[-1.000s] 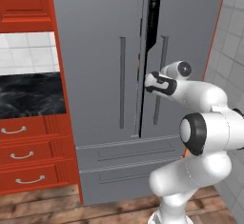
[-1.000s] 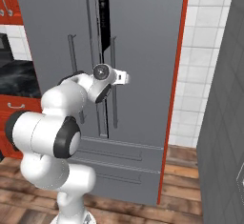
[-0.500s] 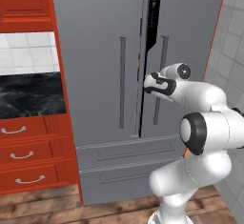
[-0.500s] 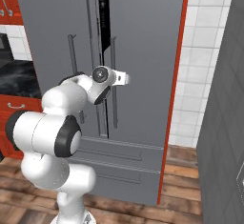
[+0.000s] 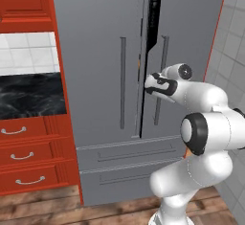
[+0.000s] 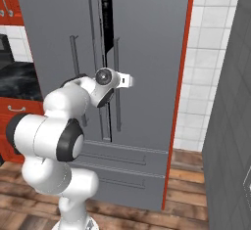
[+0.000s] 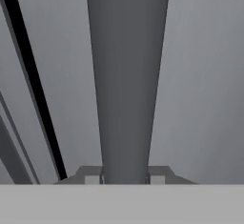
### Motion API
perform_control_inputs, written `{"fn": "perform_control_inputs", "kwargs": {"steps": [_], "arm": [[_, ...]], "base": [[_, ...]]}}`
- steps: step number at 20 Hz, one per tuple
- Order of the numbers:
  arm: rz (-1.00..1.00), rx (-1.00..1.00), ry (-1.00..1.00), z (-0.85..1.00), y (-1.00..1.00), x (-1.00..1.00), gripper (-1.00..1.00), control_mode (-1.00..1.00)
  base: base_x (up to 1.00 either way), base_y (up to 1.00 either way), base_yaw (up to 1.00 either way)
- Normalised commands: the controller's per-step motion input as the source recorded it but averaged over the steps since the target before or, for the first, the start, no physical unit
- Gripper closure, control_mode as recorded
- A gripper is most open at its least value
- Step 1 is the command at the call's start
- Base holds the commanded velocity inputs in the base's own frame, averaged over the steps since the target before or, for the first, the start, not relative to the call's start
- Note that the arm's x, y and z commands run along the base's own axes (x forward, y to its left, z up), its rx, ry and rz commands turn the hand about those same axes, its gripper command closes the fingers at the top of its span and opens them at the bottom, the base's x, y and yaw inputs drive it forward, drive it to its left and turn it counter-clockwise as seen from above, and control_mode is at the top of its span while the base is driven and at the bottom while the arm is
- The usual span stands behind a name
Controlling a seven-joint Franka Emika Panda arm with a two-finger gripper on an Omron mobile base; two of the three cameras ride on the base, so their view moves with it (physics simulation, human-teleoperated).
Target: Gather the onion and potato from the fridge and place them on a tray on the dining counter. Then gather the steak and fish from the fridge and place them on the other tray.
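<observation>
Item: fridge [image 5: 100, 75], tall grey double-door unit. You find it filling the centre of the left base view, from the top edge down to two drawer fronts above the wooden floor [image 5: 43, 209]. A narrow dark gap runs between the two doors, wider at the top of the frame.

Item: right door handle [image 7: 126, 85], long vertical grey bar. In the hand view it runs from the top edge down the middle of the frame and passes between the two fingertips [image 7: 91, 176] at the bottom centre.

Item: gripper [image 5: 148, 83], right of centre in the left base view. You see it pressed in on the right door handle, one finger on each side of the bar, at about mid-height of the door.

Item: left door handle [image 5: 122, 83], matching bar, just left of the gap, untouched.

Item: red cabinets [image 5: 28, 157], left edge of the left base view, three drawers with curved pulls.

Item: black marble-look counter [image 5: 28, 95], directly above those drawers, under white wall tiles [image 5: 26, 51].
</observation>
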Motion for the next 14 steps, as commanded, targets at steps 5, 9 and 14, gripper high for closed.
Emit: {"fn": "perform_control_inputs", "kwargs": {"steps": [5, 9, 14], "arm": [[0.0, 0.0, 0.0, 0.0, 0.0, -0.13, 1.0, -1.0], [0.0, 0.0, 0.0, 0.0, 0.0, -0.56, 1.0, -1.0], [0.0, 0.0, 0.01, 0.0, 0.0, -0.74, 1.0, -1.0]], "base": [[0.0, 0.0, 0.0], [0.0, 0.0, 0.0], [0.0, 0.0, 0.0]]}}
